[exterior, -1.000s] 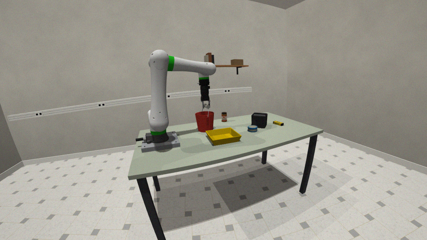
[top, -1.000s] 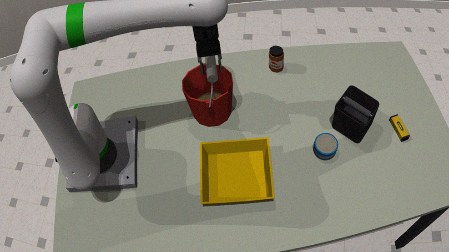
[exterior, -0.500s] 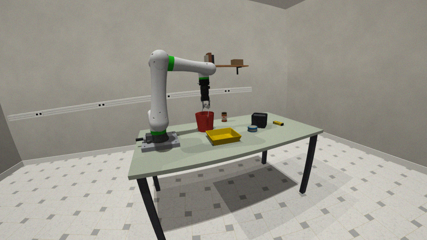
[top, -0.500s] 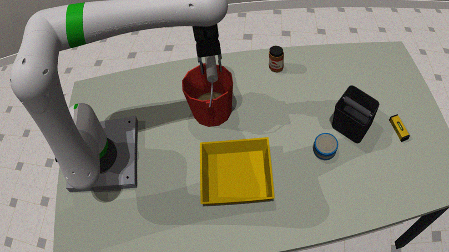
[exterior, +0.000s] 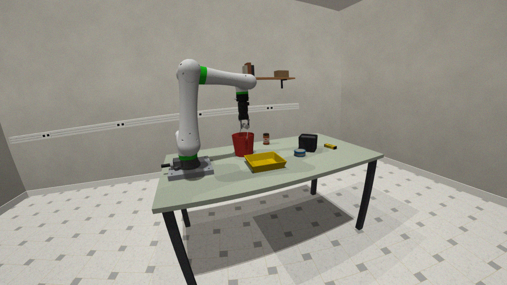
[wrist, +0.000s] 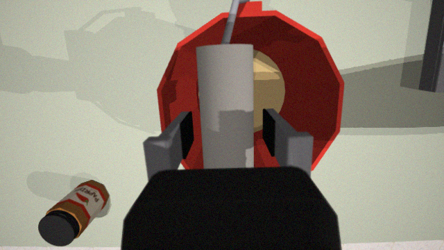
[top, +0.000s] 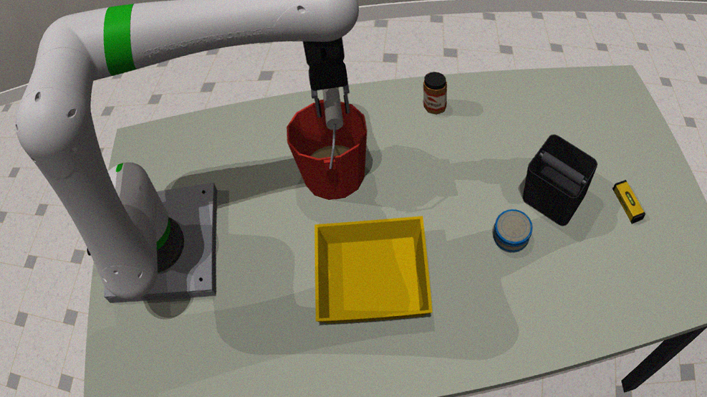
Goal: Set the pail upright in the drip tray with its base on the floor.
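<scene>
The red pail (top: 333, 171) (exterior: 243, 145) (wrist: 312, 87) stands upright on the table, behind the drip tray. Something tan and round shows at its bottom. Its grey handle grip (top: 333, 115) (wrist: 227, 87) stands raised above the pail on a wire bail. My gripper (top: 333, 110) (exterior: 244, 126) (wrist: 227, 124) is open, with one finger on each side of the grip; in the wrist view a gap shows on both sides. The yellow drip tray (top: 319, 278) (exterior: 269, 168) lies empty on the table, in front of the pail.
A paprika jar (top: 434, 93) (exterior: 266, 139) (wrist: 81, 205) stands right of the pail in the top view. Farther right are a blue-rimmed tin (top: 512, 228) (exterior: 300, 152), a black bin-like container (top: 552, 197) (exterior: 307, 143) and a yellow-black block (top: 628, 201) (exterior: 330, 145).
</scene>
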You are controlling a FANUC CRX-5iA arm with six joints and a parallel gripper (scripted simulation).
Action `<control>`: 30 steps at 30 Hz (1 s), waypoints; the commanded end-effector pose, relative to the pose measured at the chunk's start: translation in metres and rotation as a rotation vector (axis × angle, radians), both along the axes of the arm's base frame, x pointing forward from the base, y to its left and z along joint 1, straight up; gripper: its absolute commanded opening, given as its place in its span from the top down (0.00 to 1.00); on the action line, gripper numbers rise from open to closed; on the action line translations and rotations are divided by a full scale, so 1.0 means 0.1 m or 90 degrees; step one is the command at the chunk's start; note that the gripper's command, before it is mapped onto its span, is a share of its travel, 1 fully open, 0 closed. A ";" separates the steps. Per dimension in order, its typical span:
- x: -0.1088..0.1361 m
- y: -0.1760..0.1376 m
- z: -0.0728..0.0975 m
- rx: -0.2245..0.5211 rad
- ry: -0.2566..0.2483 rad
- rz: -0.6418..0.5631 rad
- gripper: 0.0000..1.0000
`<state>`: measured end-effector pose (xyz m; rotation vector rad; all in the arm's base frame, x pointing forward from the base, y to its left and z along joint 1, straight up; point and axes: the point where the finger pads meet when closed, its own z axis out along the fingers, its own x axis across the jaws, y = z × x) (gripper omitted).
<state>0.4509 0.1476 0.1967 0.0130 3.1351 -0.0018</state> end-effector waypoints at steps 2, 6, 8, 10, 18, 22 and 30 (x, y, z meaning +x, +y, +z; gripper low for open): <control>0.00 0.00 0.01 0.001 -0.001 0.000 0.00; 0.00 0.00 0.01 0.001 -0.001 0.000 1.00; 0.00 0.00 0.01 0.001 -0.001 0.000 1.00; 0.00 0.00 0.01 0.001 -0.001 0.000 1.00; 0.00 0.00 0.01 0.001 -0.001 0.000 1.00; 0.00 0.00 0.01 0.001 -0.001 0.000 1.00; 0.00 0.00 0.01 0.001 -0.001 0.000 1.00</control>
